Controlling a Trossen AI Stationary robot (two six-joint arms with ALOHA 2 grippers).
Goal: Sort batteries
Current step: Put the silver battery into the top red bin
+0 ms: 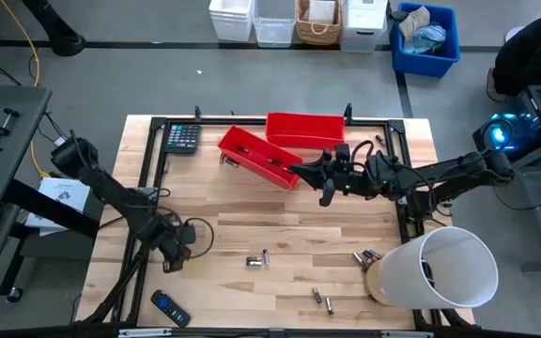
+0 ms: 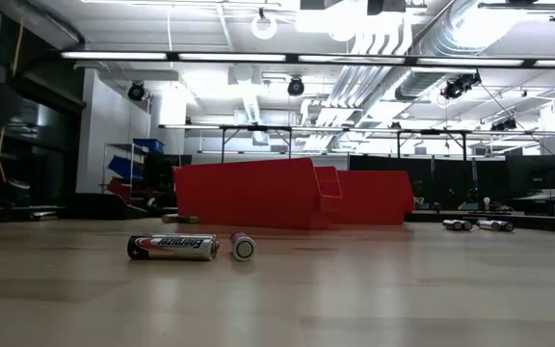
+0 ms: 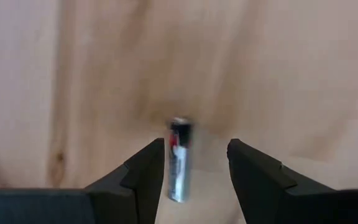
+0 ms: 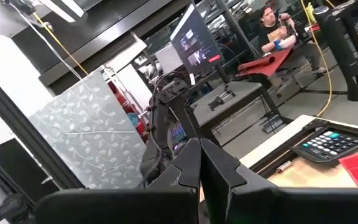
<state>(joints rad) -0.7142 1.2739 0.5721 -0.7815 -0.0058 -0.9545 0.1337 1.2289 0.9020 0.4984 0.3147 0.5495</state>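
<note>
Several small silver batteries lie scattered on the wooden table: a pair (image 1: 257,260) near the middle, shown close up in the low view as battery (image 2: 173,247) and battery (image 2: 243,246), more (image 1: 322,299) toward the near edge, and others (image 1: 365,255) on the right. My left gripper (image 1: 173,250) is open over the table's left near part. In its wrist view one battery (image 3: 180,159) lies lengthwise between the left gripper's (image 3: 196,168) fingers, closer to one of them. My right gripper (image 1: 304,173) is shut and sits level beside the slanted red bin (image 1: 259,155).
A second red bin (image 1: 305,127) stands at the far edge. A calculator (image 1: 182,138) lies at the far left corner and a black remote (image 1: 169,308) at the near left. A large white cylinder (image 1: 440,268) covers the near right corner. A black frame (image 1: 154,150) borders the table.
</note>
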